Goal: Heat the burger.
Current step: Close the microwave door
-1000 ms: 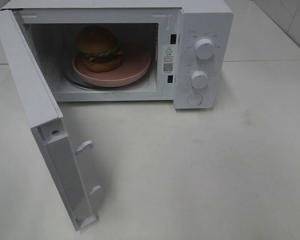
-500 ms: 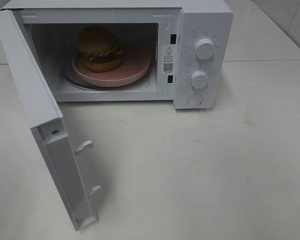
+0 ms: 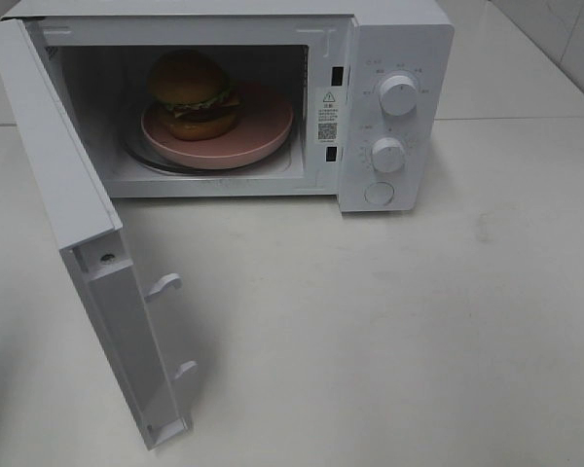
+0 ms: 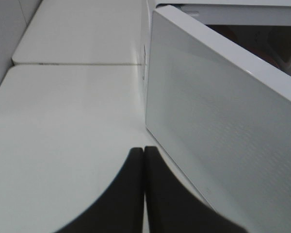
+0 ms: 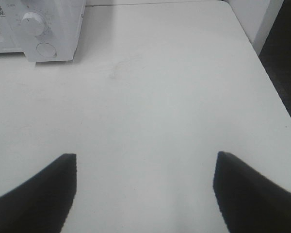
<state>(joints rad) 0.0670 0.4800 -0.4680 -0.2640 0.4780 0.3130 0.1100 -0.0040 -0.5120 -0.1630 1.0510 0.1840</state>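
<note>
Item: burger [image 3: 193, 95], resting on the pink plate [image 3: 268, 131] inside the cavity of the white microwave [image 3: 401, 34], set toward the plate's left side rather than centred. Door [image 3: 73, 209]: swung wide open, latch hooks exposed at its free edge. Left gripper [image 4: 144, 158]: fingers pressed together, holding nothing, just beside the door's outer face. Right gripper [image 5: 145, 156]: jaws spread, empty, above the bare table [image 5: 160, 87], well apart from the upper knob [image 3: 398, 95] and lower knob [image 3: 388, 154]. Hazards, as we judge them: a push with the closed fingertips may skate off the smooth door panel. A push placed too near the hinge may shove the whole oven along the table instead of swinging the door. A hard slam could jolt the plate and tip the off-centre burger. A soft one could leave the hooks unlatched, so no heating would start. We also expect the two similar knobs could be confused.
</note>
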